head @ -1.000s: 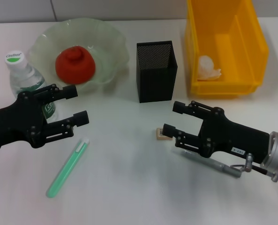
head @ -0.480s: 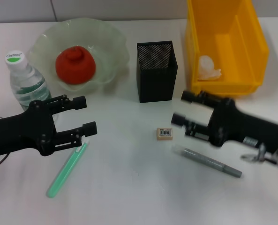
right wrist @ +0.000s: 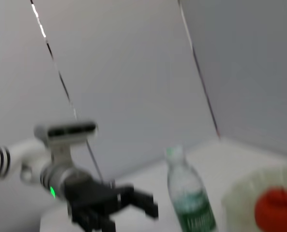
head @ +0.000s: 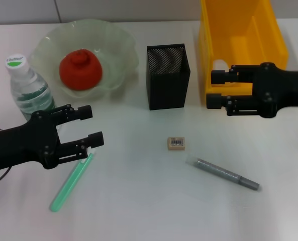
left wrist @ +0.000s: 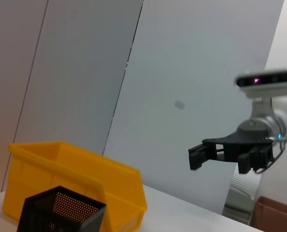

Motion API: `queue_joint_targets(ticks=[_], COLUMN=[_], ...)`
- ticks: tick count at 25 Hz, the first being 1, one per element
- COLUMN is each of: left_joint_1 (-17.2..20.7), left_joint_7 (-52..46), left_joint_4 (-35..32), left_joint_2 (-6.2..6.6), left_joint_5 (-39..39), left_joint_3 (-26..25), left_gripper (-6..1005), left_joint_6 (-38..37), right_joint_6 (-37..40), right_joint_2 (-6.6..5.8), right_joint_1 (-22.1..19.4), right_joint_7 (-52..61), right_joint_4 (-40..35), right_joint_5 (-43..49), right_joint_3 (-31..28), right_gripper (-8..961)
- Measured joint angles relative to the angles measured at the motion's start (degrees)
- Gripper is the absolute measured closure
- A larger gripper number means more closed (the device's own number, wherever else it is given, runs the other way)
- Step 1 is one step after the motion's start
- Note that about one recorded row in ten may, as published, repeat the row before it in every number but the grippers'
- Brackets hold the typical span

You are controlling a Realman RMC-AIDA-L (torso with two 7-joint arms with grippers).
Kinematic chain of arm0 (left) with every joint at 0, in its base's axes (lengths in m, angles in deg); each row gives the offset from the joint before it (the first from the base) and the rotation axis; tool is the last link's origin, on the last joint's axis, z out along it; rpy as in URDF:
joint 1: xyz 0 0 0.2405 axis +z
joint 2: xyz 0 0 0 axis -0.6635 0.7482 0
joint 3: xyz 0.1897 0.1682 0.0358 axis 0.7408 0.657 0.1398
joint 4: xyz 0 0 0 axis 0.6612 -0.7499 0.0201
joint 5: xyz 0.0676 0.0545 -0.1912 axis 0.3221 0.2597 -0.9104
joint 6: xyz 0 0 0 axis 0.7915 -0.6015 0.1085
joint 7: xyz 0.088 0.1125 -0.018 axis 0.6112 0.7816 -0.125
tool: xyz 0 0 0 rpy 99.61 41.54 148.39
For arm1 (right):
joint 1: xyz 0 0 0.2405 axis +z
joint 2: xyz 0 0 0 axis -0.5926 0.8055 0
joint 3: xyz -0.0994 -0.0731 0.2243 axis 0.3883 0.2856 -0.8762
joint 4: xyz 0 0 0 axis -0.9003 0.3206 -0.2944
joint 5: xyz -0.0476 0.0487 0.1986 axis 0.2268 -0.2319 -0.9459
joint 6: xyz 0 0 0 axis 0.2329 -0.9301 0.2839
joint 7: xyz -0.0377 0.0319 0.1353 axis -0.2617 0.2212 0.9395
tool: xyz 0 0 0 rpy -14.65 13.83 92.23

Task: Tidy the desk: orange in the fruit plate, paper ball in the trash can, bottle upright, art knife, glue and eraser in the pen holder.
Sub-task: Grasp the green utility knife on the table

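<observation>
While both tools gape, eraser (head: 176,143) lies apart.

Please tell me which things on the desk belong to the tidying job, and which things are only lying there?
Belong to the job: orange in the fruit plate, upright bottle, eraser, pen holder, trash can, green stick, grey pen-like tool.

Only lying about: nothing that I can see.
</observation>
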Motion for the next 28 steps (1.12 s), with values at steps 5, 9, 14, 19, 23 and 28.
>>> queue_joint_targets(ticks=[5,9,14,19,23,28], left_joint_1=[-0.31,-0.5,-0.6,-0.62,-0.71,-0.65], left_joint_7=[0.34,1.01,1.04,1.05,1.29,1.36], left_joint_4=[0.48,0.55,0.57,1.04,1.35,1.35], left_joint_2=[-0.03,-0.14,-0.15,-0.1,-0.04,-0.02], left_joint_5=[-0.05,-0.25,-0.17,-0.14,-0.03,0.01], left_joint_3=[0.28,0.19,0.34,0.32,0.28,0.14], left_gripper=[270,270,270,271,271,271], left_joint_6=[1.02,1.52,2.04,2.53,2.73,2.81], right_joint_6=[2.57,3.77,5.01,4.81,3.2,0.68], right_joint_2=[1.85,2.54,2.5,2.57,2.71,2.73], right_joint_1=[4.01,8.09,13.34,15.79,15.89,16.01], right_joint_7=[16.28,24.11,34.38,37.54,37.78,37.69], right_joint_4=[-16.79,-22.21,-22.65,-20.65,-20.56,-19.14], right_joint_5=[15.6,26.11,36.49,40.97,41.41,41.36], right_joint_3=[0.47,3.92,8.88,15.49,18.29,19.69], right_gripper=[257,257,258,259,260,260])
